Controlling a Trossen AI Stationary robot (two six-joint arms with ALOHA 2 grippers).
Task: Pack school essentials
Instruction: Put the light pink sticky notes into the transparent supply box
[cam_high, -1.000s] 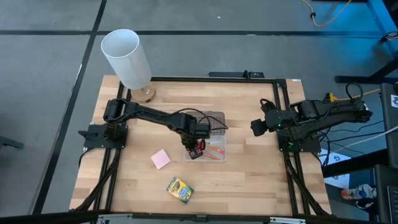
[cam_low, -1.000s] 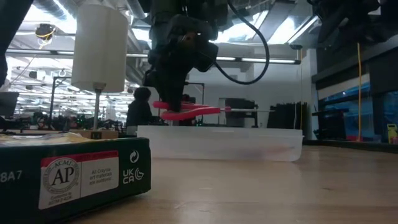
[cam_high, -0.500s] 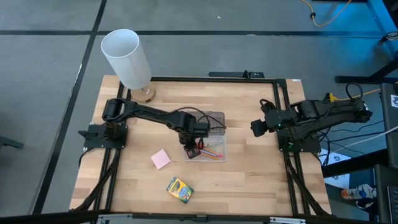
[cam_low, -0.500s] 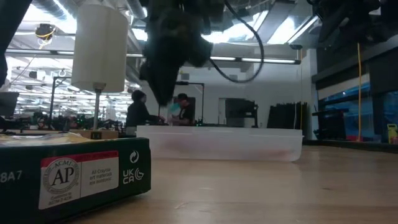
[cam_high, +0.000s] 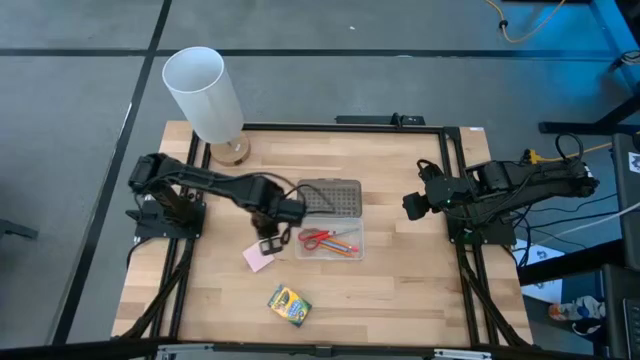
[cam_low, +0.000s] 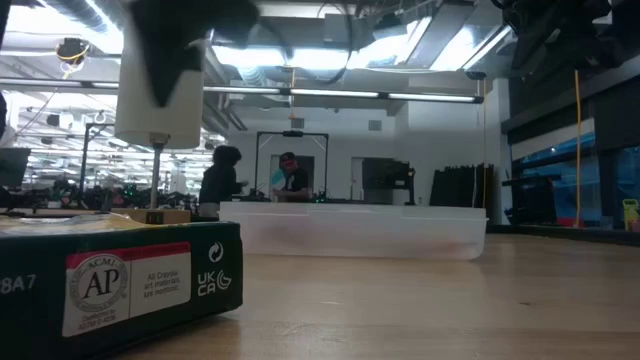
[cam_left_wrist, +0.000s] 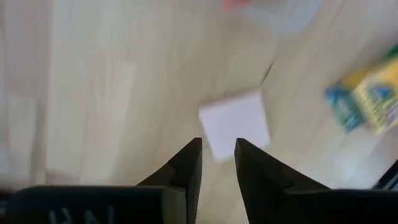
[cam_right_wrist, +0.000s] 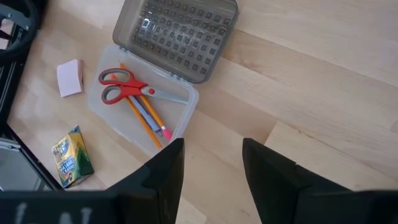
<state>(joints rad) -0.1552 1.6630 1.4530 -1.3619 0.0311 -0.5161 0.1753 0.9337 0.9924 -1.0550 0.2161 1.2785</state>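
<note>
High view shows the left gripper (cam_high: 269, 243) above the table just beside the pad (cam_high: 258, 256), at the case's (cam_high: 352, 250) left edge, while the right gripper (cam_high: 411, 205) waits well apart near the table's right rail. In the case lie the scissors (cam_high: 318, 239), the pencils (cam_high: 344, 245) and the pen (cam_right_wrist: 147, 114); its dotted lid (cam_high: 330, 196) is folded back behind it. The pad and the crayon box (cam_high: 288, 304) are on the bare wood (cam_high: 400, 290), the box nearer the front edge. The step in hand looks like picking up the pad. Left wrist view shows the fingers (cam_left_wrist: 186, 168) with a narrow gap between them and nothing held, the pad (cam_left_wrist: 235, 124) lying just beyond their tips. That gap looks too tight for the pad's width, so the jaws should probably spread first. The pad lies flat and low, so a good grasp would likely straddle two opposite edges, fingers squared to its sides and lowered until the tips almost touch the wood, then closed gently so that the sheets do not fan or buckle. Lifting straight up before moving over the case wall should avoid nudging the case. The right gripper's fingers (cam_right_wrist: 163, 171) stand apart and hold nothing. A white cylinder (cam_high: 203, 93) stands at the far left corner, clear of the work.
</note>
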